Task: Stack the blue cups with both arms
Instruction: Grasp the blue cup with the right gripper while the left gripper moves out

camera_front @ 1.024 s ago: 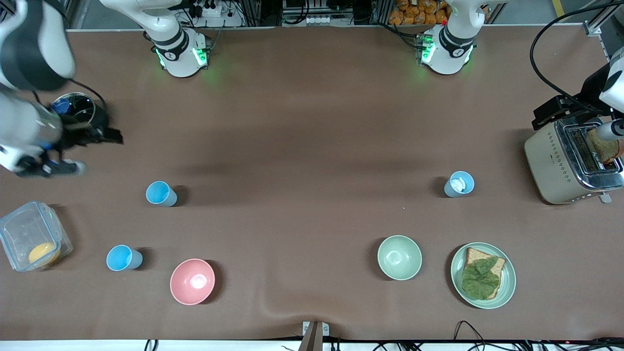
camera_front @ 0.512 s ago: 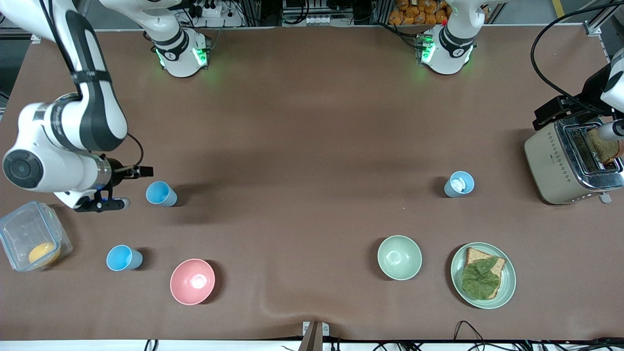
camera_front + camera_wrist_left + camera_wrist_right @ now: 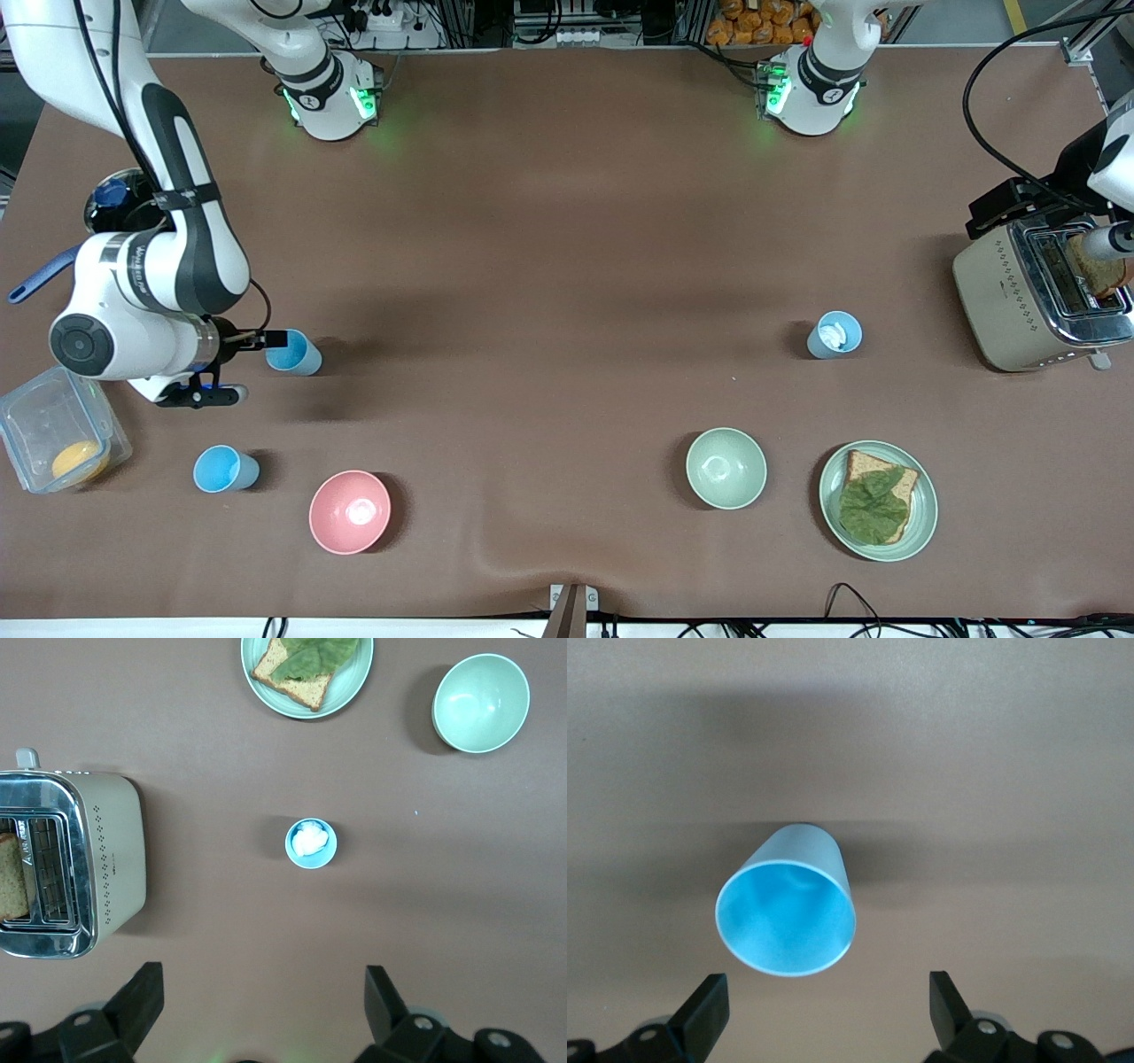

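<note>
My black fingers [image 3: 700, 1014] frame a sky-blue cup [image 3: 787, 912]; a paler blue cup [image 3: 834, 335] has a whitish inside, on my brown table [image 3: 567, 221].

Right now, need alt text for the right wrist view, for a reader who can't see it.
Looking down from the right arm's wrist, an upright sky-blue cup stands empty on the brown table, its open mouth toward the camera. The open right gripper hovers over it, one black finger to either side of the cup and neither touching it.
</note>
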Available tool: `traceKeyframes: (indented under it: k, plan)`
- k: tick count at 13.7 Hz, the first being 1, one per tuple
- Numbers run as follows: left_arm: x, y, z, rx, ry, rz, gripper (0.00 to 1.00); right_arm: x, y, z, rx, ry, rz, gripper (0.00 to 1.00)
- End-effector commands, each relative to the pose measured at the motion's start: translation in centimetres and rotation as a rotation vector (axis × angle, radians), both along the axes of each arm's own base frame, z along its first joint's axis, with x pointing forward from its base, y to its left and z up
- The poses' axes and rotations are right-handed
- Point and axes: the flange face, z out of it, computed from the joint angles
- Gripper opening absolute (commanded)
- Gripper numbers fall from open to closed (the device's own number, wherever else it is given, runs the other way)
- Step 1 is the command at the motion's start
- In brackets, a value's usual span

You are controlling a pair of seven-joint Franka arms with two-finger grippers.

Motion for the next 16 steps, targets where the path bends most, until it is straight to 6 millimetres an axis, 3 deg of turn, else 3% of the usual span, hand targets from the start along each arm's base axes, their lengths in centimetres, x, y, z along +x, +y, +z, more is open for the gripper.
traceKeyframes:
  k: [1,7,8,9,10,11,13,16]
  plan:
    - [0.3,-0.4,-0.2,-0.020,0.016,-0.009,1.00,0.5,-0.3,-1.3,-0.007,-0.012,0.008,1.00]
    - [1.3,-1.4,-2.3,-0.020,0.048,-0.027,1.00,0.5,-1.6,-5.3,-0.009,0.006,-0.012,1.00]
    - [1.6,-1.4,-3.0,-0.020,0.060,-0.027,1.00,0.4,-1.7,-5.9,-0.007,0.008,-0.013,0.65]
    - [1.9,-1.4,-3.7,-0.016,0.070,-0.029,1.00,0.3,-1.7,-6.2,-0.004,0.008,-0.019,0.17]
    - [2.2,-1.3,-5.0,-0.012,0.084,-0.027,1.00,0.2,-1.7,-6.4,-0.001,0.006,-0.023,0.00]
    - [2.5,-1.1,-6.5,-0.009,0.082,-0.025,1.00,0.1,-1.6,-6.5,0.000,0.006,-0.022,0.00]
    - [2.7,-0.7,-11.5,-0.010,0.070,-0.013,1.00,0.0,-1.5,-6.6,0.001,0.012,-0.023,0.00]
    - [1.4,-0.6,-19.8,-0.010,0.051,-0.011,1.00,0.0,-1.5,-5.7,0.001,0.017,-0.023,0.00]
